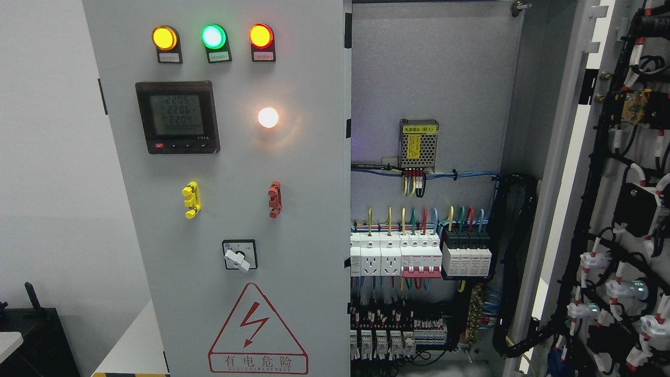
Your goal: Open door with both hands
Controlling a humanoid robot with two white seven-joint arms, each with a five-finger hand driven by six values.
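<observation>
Two doors: I see a grey electrical cabinet with its left door [225, 209] shut and facing me, and its right door [623, 209] swung wide open at the picture's right edge.
Hands: neither of my hands nor arms shows anywhere in the head view, so I cannot tell whether they are released, clenched or grasping.
Nearest, lower left: a dark object [31, 330] sits at the bottom left corner, beside a white surface [131, 345] that runs up to the cabinet's foot.
Left door, low: a red warning triangle [257, 329] with a lightning bolt, and above it a rotary switch [239, 255] with a white knob.
Left door, middle: a yellow handle [191, 199] and a red handle [274, 199] side by side, well apart.
Left door, upper: a digital meter [177, 117] with a lit display, a glowing white lamp [268, 117] to its right, and on top three lit lamps — yellow [164, 37], green [213, 36], red [260, 35].
Right door, inner face: black cable bundles [602, 251] and white connectors run down it.
Farther in, cabinet interior: a row of white breakers [398, 254] with coloured wires, black modules [466, 251] just beside them, terminal blocks below.
Back panel: a small meshed power module [419, 145] with a yellow label — mounted on the grey rear plate [429, 68].
</observation>
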